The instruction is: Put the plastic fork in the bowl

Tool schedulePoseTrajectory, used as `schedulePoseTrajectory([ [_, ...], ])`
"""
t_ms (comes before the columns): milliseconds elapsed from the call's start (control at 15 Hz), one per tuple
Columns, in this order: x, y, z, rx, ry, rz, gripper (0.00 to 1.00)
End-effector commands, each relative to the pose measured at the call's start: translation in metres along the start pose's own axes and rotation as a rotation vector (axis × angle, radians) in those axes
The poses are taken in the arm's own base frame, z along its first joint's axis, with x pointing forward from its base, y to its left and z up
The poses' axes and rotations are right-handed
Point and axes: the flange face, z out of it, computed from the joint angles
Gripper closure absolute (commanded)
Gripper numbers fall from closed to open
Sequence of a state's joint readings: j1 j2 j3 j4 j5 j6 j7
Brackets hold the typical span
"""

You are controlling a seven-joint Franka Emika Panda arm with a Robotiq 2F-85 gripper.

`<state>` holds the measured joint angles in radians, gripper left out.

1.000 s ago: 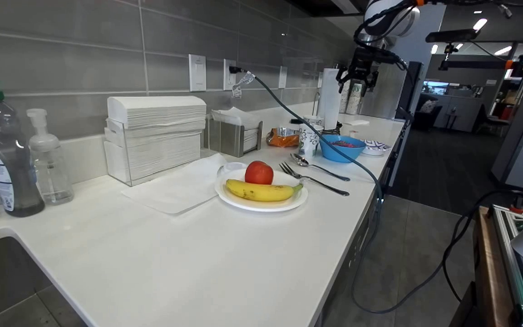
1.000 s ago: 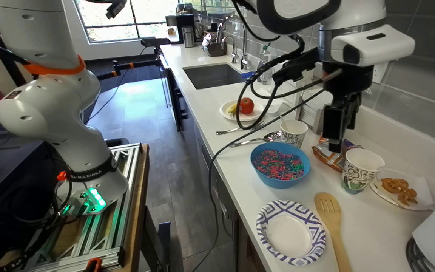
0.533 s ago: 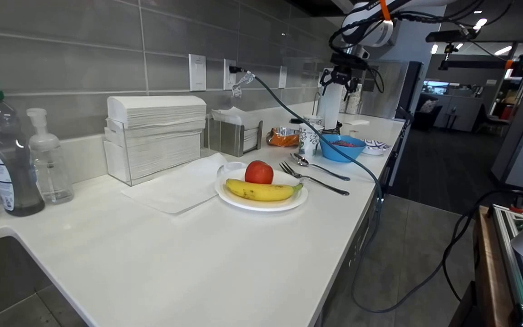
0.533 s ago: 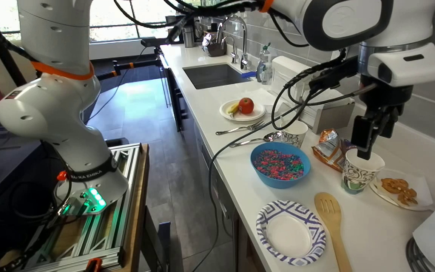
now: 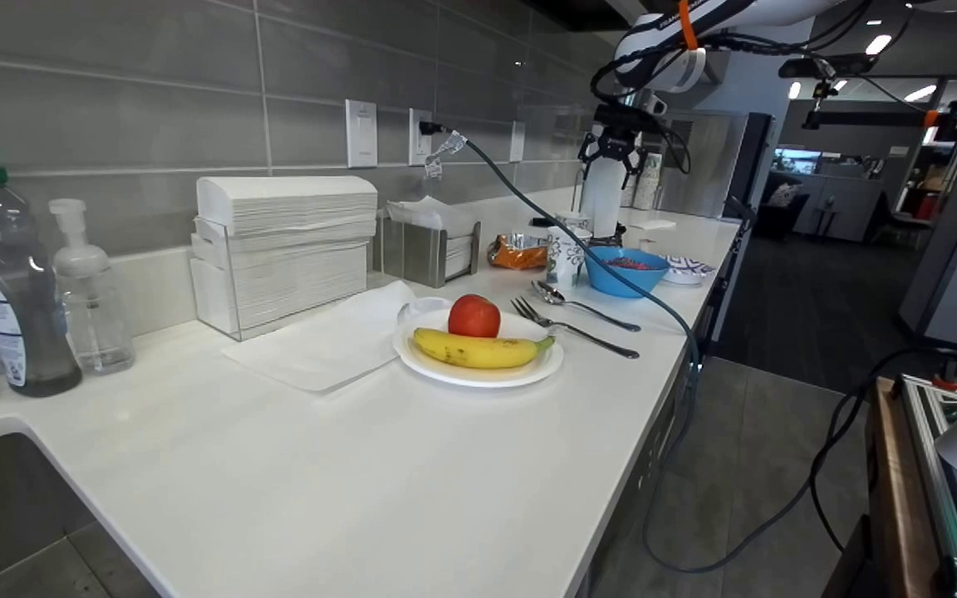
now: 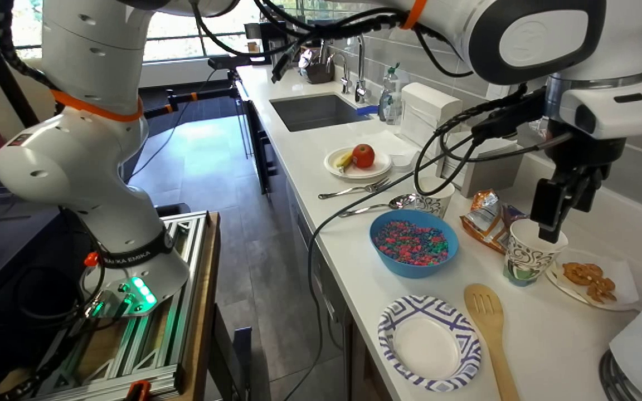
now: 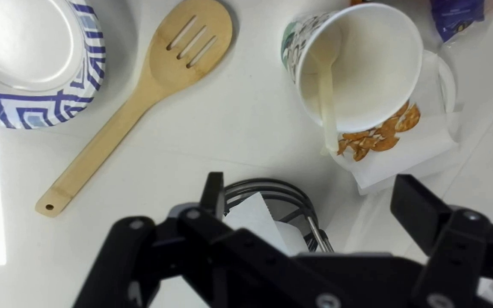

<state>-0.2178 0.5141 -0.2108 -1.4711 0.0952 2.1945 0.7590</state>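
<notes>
Seemingly nothing's done yet: tool (image 7: 310, 188) spread wide, gripping nada; pale utensil (image 7: 328, 102), poss. the plastic fork, sits in cup (image 7: 385, 66); pick + drop into blue bowl (image 6: 410, 271) TBD.

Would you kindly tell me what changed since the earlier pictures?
The black two-fingered pincer has moved toward the grey tiled wall and slightly lower; it is open, with nothing taken or let go. The round bright-blue bowl, slotted wooden spatula and round white plate stayed put.
</notes>
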Motion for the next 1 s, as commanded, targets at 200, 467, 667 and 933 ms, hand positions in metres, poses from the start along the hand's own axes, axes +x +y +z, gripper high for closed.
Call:
schedulePoseTrajectory([
  [200, 0.019, -0.01, 0.018, 0.031, -0.039, 0.063, 0.0],
  [467, 0.036, -0.011, 0.04, 0.028, -0.064, 0.091, 0.0],
  [667, 0.044, -0.011, 0.058, 0.021, -0.103, 0.119, 0.0],
  [933, 0.051, -0.016, 0.081, 0.027, -0.134, 0.16, 0.0],
])
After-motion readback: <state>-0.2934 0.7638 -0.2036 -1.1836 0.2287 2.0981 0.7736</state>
